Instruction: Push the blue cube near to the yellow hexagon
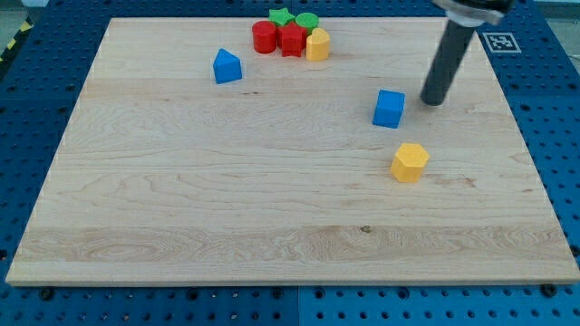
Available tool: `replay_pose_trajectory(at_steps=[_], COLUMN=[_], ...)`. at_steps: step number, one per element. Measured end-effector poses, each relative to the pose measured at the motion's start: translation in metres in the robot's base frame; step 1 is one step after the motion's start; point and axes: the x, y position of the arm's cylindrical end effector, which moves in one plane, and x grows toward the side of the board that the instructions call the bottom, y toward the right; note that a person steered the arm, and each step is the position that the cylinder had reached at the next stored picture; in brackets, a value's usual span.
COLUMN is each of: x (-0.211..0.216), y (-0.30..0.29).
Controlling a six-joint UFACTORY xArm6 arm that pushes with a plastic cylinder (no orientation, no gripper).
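The blue cube (389,108) sits on the wooden board (181,199) right of centre. The yellow hexagon (410,162) lies a short way below it and slightly to the view's right, with a small gap between them. My rod comes down from the view's top right, and my tip (433,100) rests on the board just to the right of the blue cube, a little apart from it.
A blue house-shaped block (227,66) lies at the upper left. A cluster at the top centre holds a red cylinder (264,37), a red block (292,40), a green star (281,16), a green cylinder (307,21) and a yellow block (317,44).
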Motion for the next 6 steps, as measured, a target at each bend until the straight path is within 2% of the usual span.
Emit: replay_pose_trajectory(at_steps=[1,3,5,6], x=[0.0,0.013,0.024,0.016], y=[-0.051,-0.086,-0.074,-0.034])
